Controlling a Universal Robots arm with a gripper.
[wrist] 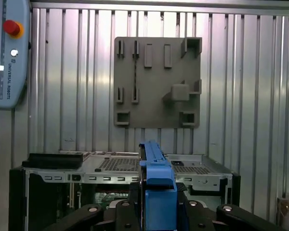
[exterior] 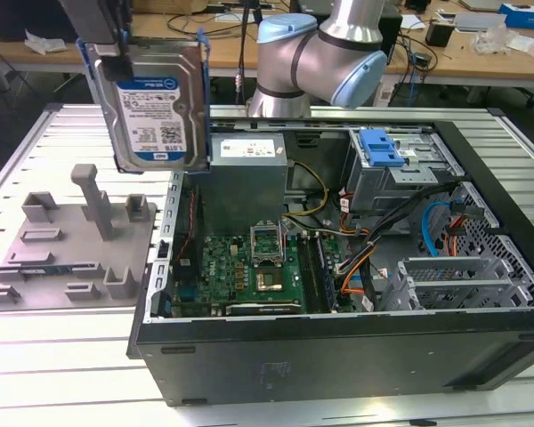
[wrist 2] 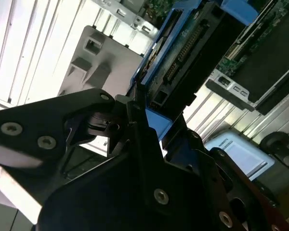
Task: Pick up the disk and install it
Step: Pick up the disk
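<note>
Exterior view: the end effector (exterior: 116, 64) is closed on the top edge of the disk (exterior: 156, 98) and holds it in the air, clear of every surface. The disk hangs upright with its long side vertical; its white-and-blue label faces the camera and its blue carrier frame runs along both edges. In this view it appears over the boundary between the grey fixture plate (exterior: 71, 240) and the open computer case (exterior: 338, 347), both of which rest on the ribbed metal tabletop (exterior: 44, 374). Inside the case are the motherboard (exterior: 249, 267), the grey power supply (exterior: 249, 169) and, toward the exterior view's right, a metal drive cage with a blue tab (exterior: 383, 147). The robot arm (exterior: 320, 53) stands behind the case. Second wrist view: the black fingers (wrist 2: 135, 115) press against the blue frame from both sides, and the connector end of the disk (wrist 2: 192, 53) points toward the camera. First wrist view: the blue frame edge of the disk (wrist: 156, 178) rises from the end effector (wrist: 156, 214), with the fixture plate (wrist: 156, 82) and the case (wrist: 120, 166) beyond.
</note>
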